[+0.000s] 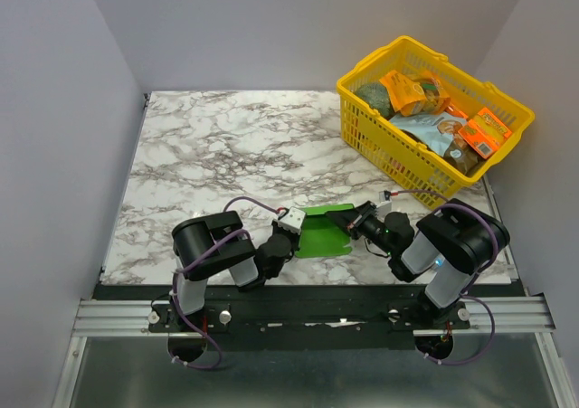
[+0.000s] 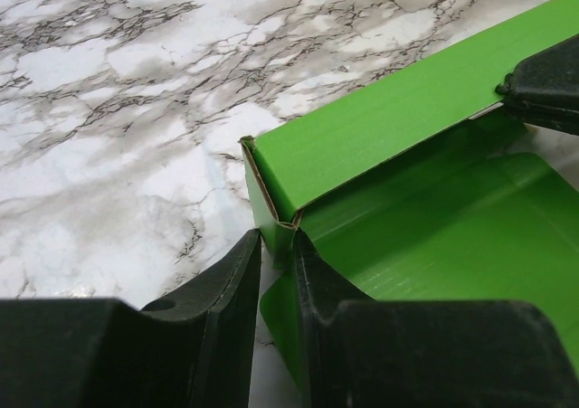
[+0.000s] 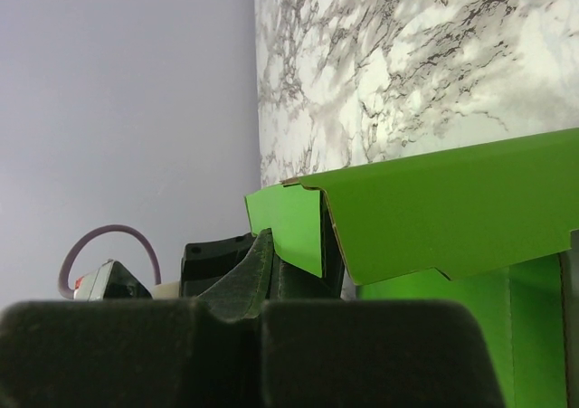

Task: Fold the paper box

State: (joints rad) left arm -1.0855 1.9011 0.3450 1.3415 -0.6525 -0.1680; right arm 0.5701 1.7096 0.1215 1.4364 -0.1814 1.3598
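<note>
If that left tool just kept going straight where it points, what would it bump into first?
The paper box: the left tool stands slightly open around its corner, and the box's folded green wall stands right ahead. Beyond that, apparently only marble table.

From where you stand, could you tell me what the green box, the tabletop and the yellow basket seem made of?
The paper box: thin card, green with a slight sheen; a brownish raw edge shows at its corner. The tabletop: smooth and marble-patterned; real stone or a printed sheet, I cannot tell. The yellow basket: likely moulded plastic, judging by its open lattice wall.
</note>
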